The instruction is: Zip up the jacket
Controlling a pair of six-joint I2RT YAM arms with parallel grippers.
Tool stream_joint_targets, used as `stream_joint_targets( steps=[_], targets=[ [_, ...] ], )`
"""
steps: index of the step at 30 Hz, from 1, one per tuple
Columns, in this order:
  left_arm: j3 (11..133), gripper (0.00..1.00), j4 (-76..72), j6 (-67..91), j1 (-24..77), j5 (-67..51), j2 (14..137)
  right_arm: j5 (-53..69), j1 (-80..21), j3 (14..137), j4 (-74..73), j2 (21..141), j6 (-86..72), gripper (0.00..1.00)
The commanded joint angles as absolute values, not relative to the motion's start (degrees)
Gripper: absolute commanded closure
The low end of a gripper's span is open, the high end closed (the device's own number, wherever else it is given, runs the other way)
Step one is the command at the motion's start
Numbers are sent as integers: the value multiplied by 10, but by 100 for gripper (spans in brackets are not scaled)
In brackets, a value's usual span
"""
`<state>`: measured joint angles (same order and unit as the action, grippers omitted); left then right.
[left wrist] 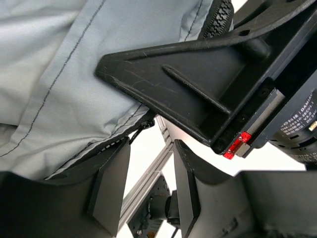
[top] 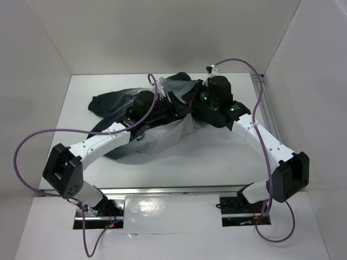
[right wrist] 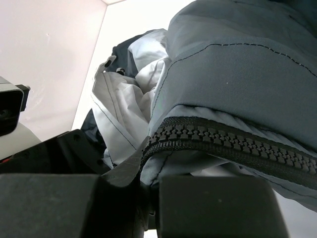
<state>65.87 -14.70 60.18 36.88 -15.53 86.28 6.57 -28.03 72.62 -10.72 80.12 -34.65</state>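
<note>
Step in hand, as judged: getting hold of the zip's end; no pull along it visible yet. Both arms reach from 6 o'clock over the bench (top: pixel 217 157). The jacket (top: pixel 116 105) is heaped beyond centre, toward 11 o'clock, grey lining showing.

Right gripper (right wrist: pixel 147 191): jaws clenched on jacket fabric where the zipper teeth (right wrist: pixel 223 141) end.

Left gripper (left wrist: pixel 150 148): jaws released, nothing between them. A small zip pull (left wrist: pixel 141 130) hangs just above the gap.

Next, probably: left closes on the pull while right holds the fabric taut.
</note>
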Motion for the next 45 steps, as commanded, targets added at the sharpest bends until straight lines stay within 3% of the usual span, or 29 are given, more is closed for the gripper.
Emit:
stream_joint_targets(
  steps=[1, 13, 21, 35, 45],
  targets=[
    [659, 48, -186, 592, 367, -119, 866, 65, -287, 750, -64, 780, -341, 100],
    [658, 62, -206, 598, 361, -108, 871, 65, -287, 750, -64, 786, -341, 100],
    [676, 100, -145, 603, 351, -97, 877, 65, -287, 750, -64, 786, -341, 100],
    [724, 100, 106, 573, 270, -156, 850, 8, -287, 750, -86, 765, -324, 100],
    [700, 100, 163, 519, 225, -200, 834, -8, -243, 790, -97, 717, -302, 100]
  ],
)
